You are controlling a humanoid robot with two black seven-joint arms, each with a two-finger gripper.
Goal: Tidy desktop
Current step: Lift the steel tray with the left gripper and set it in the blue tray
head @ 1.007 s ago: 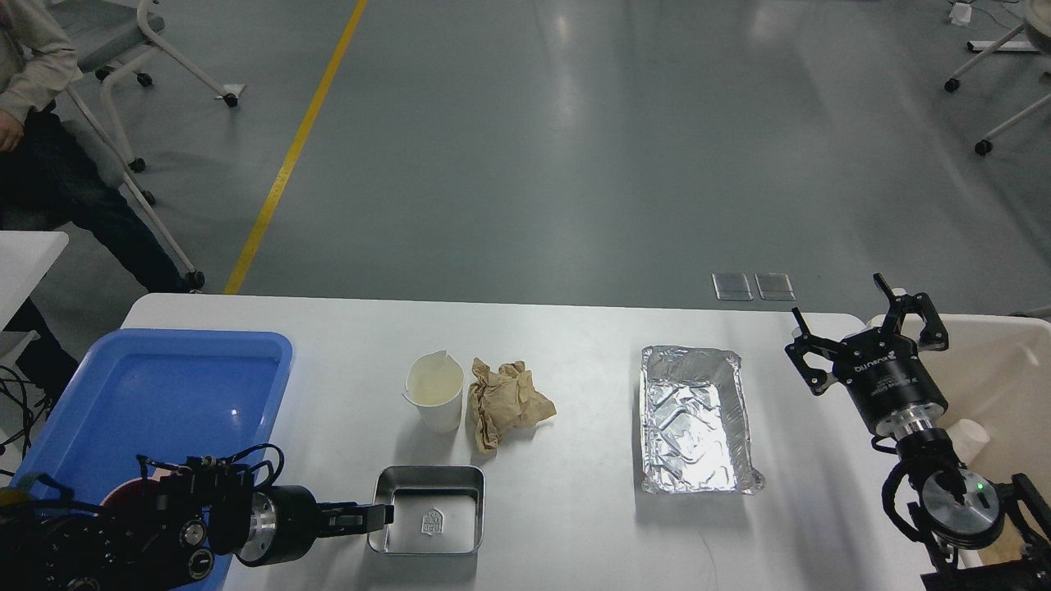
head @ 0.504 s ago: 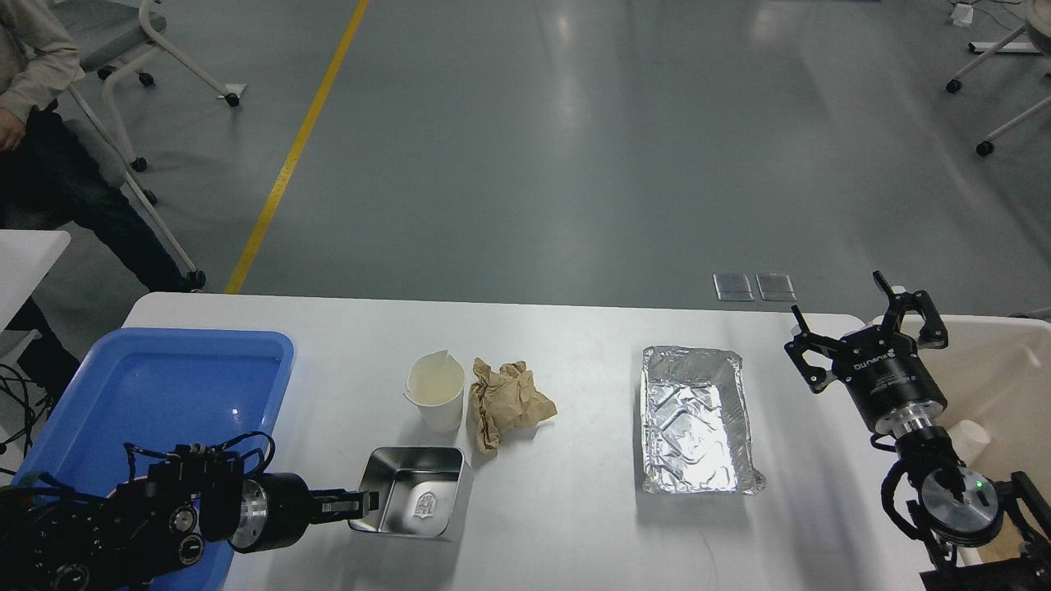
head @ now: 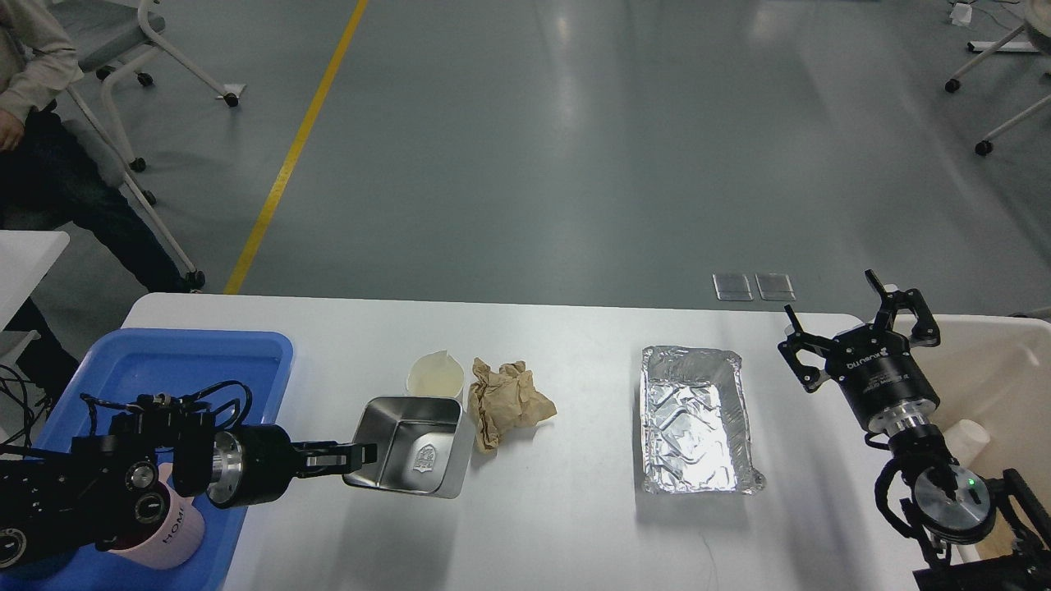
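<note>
The white desktop (head: pixel 566 509) fills the lower half of the head view. My left gripper (head: pixel 363 457) is shut on the left rim of a shiny steel tray (head: pixel 410 447) and holds it tilted up off the desktop. Behind it stand a white paper cup (head: pixel 435 375) and a crumpled brown paper (head: pixel 505 400). A foil tray (head: pixel 694 419) lies at the right. My right gripper (head: pixel 854 320) is open and empty above the desktop's right end.
A blue plastic tray (head: pixel 164 377) at the left holds a pink mug (head: pixel 160 538). A beige bin (head: pixel 1002 386) at the right holds a small white cup (head: pixel 969 435). A seated person (head: pixel 33 123) and wheeled chairs are beyond the desk.
My left gripper has lifted the steel tray off the desktop, tilted it and drawn it left and back towards the cup. The pink mug has come into sight. My right gripper barely moved.
</note>
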